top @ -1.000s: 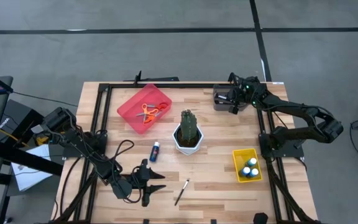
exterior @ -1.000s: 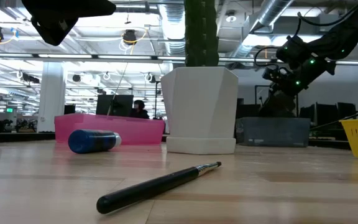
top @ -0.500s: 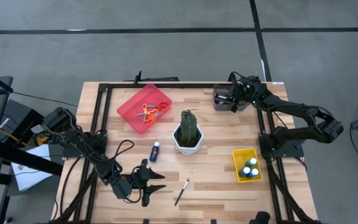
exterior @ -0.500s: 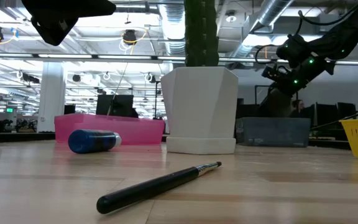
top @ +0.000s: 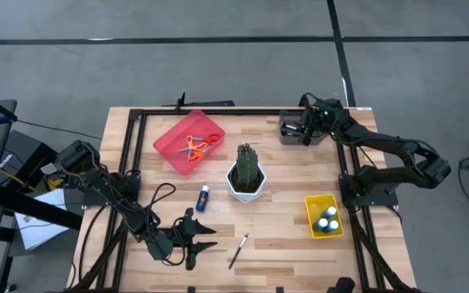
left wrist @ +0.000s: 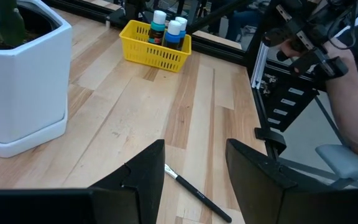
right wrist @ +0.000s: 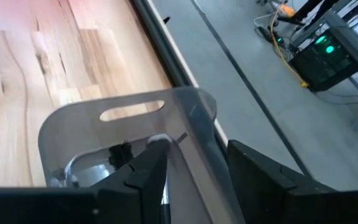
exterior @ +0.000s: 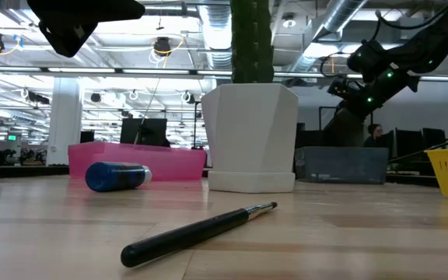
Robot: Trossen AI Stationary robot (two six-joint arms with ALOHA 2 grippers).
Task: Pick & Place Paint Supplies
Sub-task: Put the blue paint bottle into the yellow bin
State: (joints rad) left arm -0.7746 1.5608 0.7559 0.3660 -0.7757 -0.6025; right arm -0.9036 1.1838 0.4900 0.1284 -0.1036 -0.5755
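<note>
A dark-handled paintbrush (top: 238, 251) lies flat on the wood near the front edge, just ahead of my left gripper (top: 204, 242), which is open and touches nothing. A blue paint bottle (top: 203, 197) lies on its side left of the cactus pot. Orange-handled scissors (top: 194, 146) rest in the red tray (top: 173, 134). More blue bottles (top: 327, 220) stand in the yellow basket (top: 314, 226). My right gripper (top: 305, 133) hovers open over the grey bin (right wrist: 129, 112) at the far right, where a dark brush tip (right wrist: 122, 152) shows inside.
The cactus in its white pot (top: 247, 172) stands mid-table between the two arms. Black frame rails run along the table's left, right and far edges. In the left wrist view a person's arm (left wrist: 353, 93) shows beyond the right edge.
My right gripper has risen a little above the grey bin and shifted slightly. Everything else has stayed where it was.
</note>
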